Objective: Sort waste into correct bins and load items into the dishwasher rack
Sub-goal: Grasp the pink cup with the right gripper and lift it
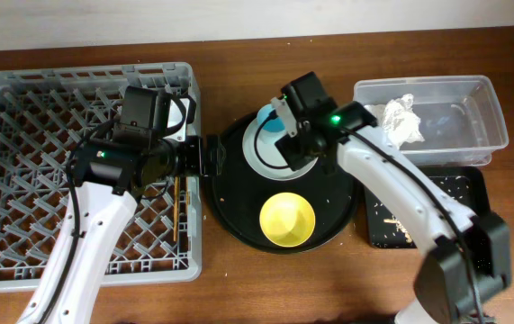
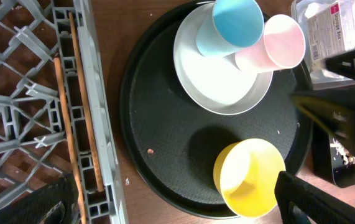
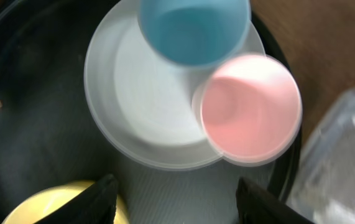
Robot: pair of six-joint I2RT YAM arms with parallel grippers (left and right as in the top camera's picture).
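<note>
Here, chopsticks (image 2: 85, 106) lie in the rack (image 1: 85, 74).

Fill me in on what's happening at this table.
The right gripper hovers open over the plate, blue cup and pink cup on the round black tray, beside the yellow bowl. The left gripper, open, is at the rack edge where the chopsticks lie. The napkin is in the clear tub.

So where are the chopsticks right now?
In the left wrist view, the chopsticks lie side by side inside the rack, along its right wall. The round black tray sits just past that wall.
</note>
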